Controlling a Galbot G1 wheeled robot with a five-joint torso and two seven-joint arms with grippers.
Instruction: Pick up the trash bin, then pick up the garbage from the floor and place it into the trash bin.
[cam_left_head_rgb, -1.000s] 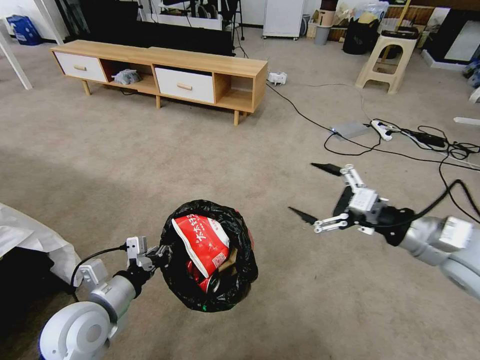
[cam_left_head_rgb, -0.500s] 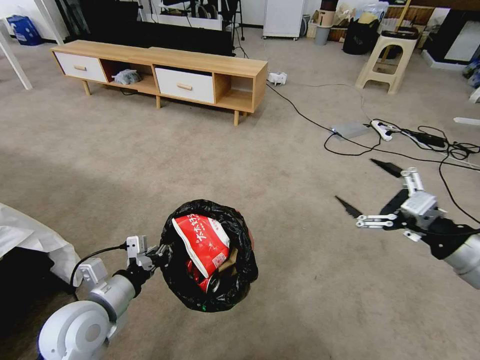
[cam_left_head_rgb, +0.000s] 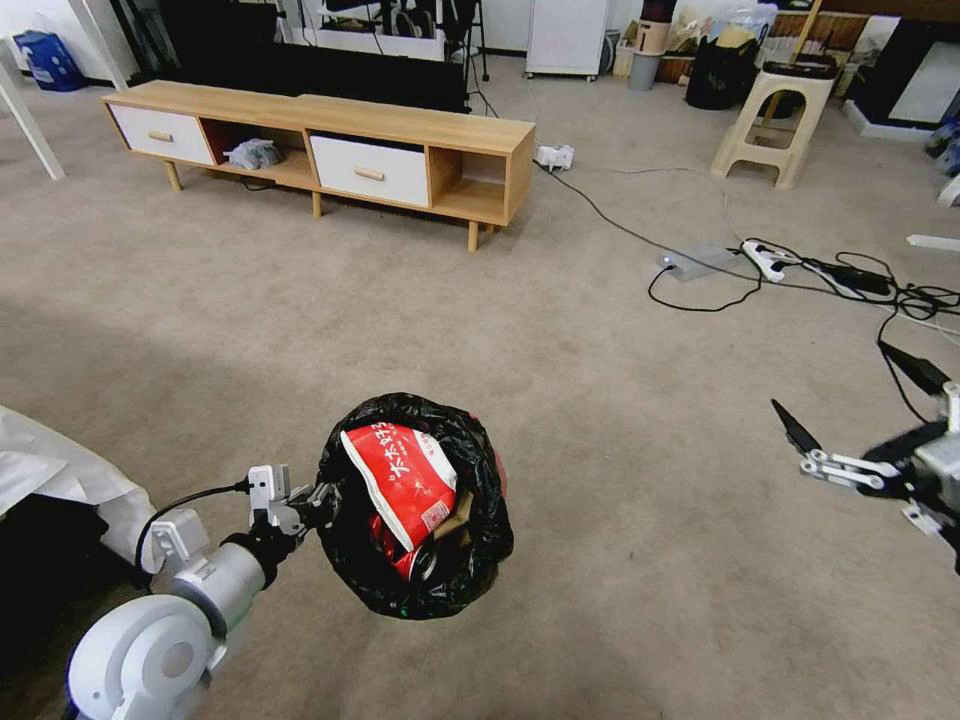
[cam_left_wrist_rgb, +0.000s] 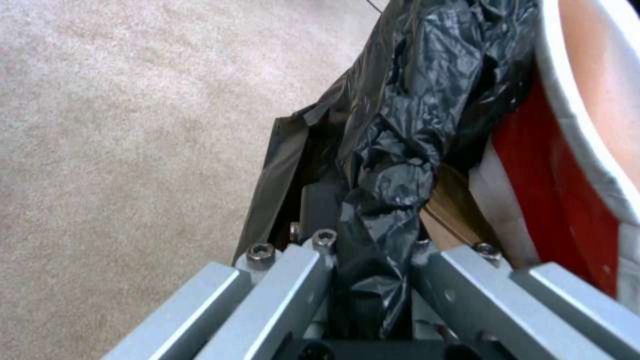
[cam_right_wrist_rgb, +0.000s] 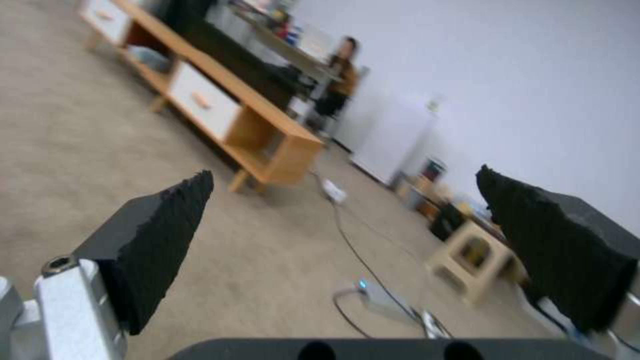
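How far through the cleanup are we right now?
Nearly finished, it seems. The left gripper holds the trash bin by its bag rim off the carpet, with the snack wrapper and red can inside. The right gripper is open and empty. No litter shows on the visible carpet.

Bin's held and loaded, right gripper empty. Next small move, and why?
Probably turn to scan for leftover litter: the left gripper clamps the trash bin rim, a red-white wrapper and can sit inside, the right gripper hangs open, and the carpet shows no garbage.
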